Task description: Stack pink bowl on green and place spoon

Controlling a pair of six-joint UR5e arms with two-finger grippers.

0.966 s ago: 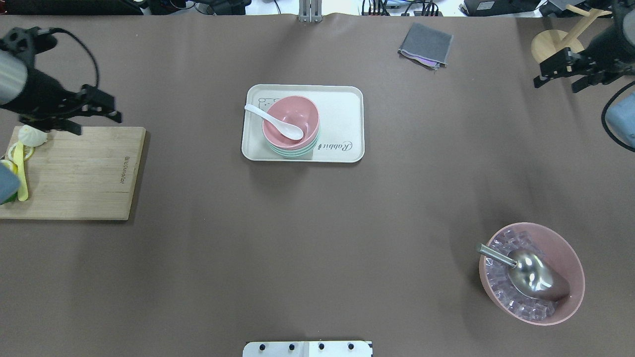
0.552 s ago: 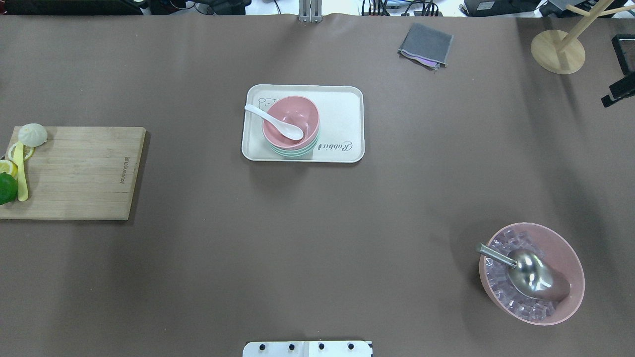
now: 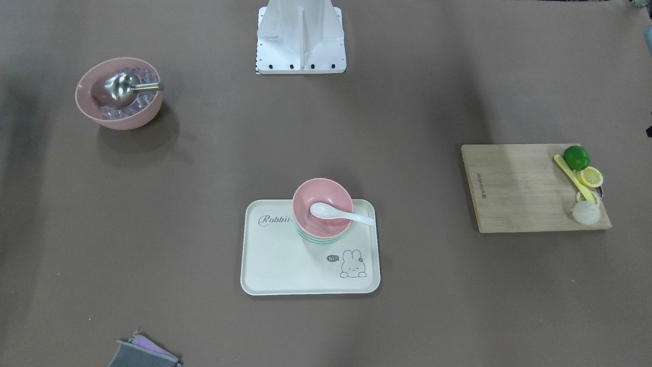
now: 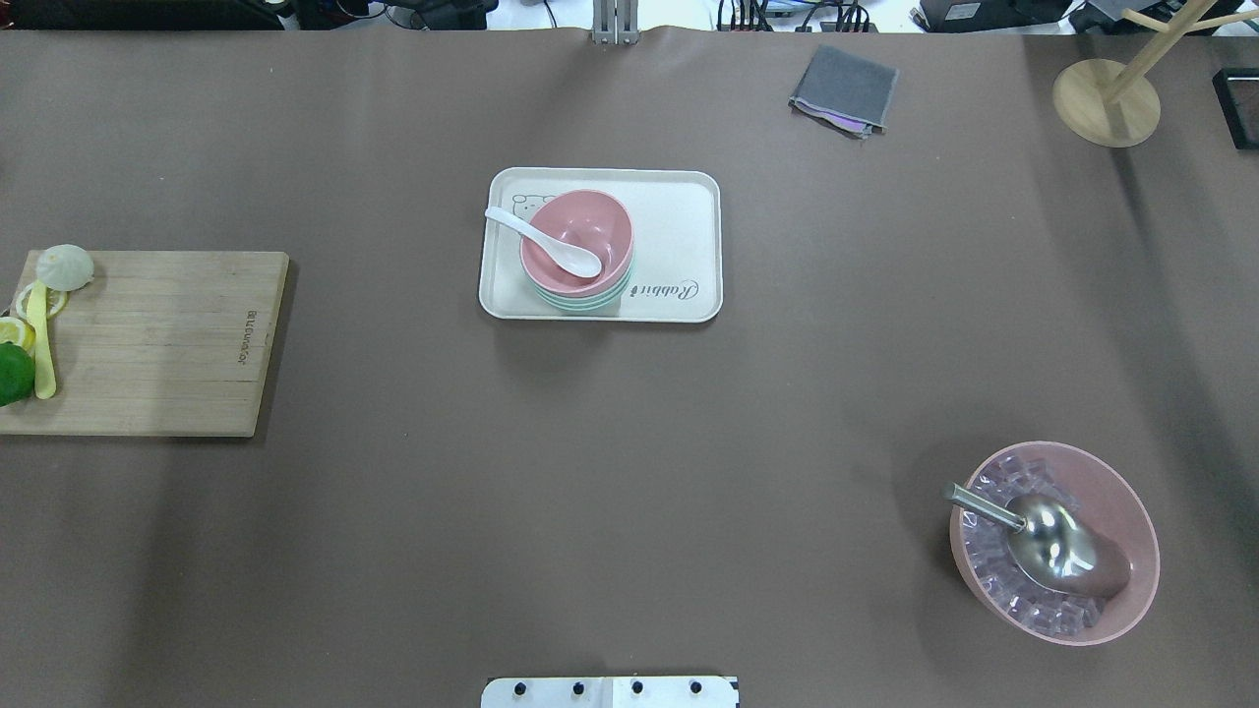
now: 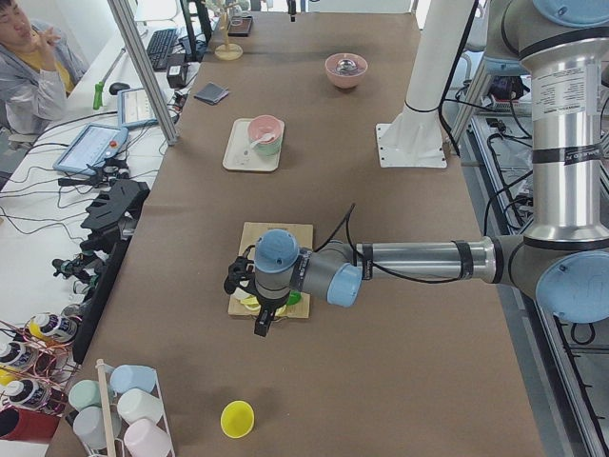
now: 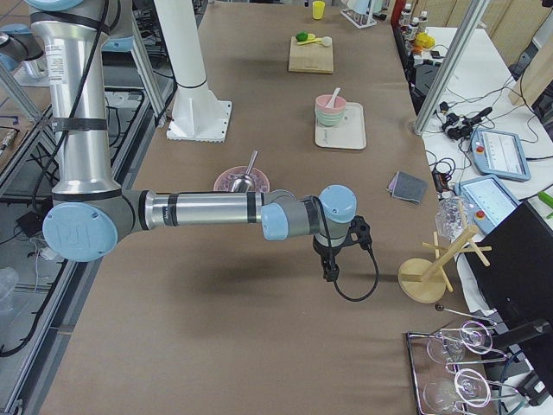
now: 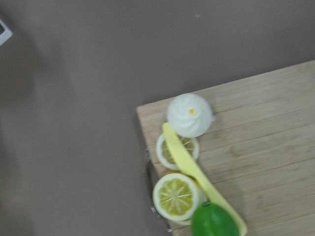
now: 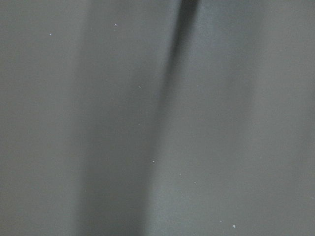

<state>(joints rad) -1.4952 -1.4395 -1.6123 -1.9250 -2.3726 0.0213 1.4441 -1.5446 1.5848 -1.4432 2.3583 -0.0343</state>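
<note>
Overhead exterior has lost both arms; left pincer [image 5: 261,326] and right pincer [image 6: 331,273], opening impossible to tell, hang far from spoon [image 4: 544,239] in pink bowl [image 4: 590,221] atop green bowl [image 4: 582,304]: seemingly finished.

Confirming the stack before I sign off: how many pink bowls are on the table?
2. One small pink bowl sits on the green bowl on the cream tray; one large pink bowl of ice stands apart, on the robot's right.

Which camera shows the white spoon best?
Overhead exterior: the white spoon lies fully visible, scoop in the pink bowl, handle over its rim. Front-facing shows it similarly; side views, tiny; wrist cameras, not at all.
</note>
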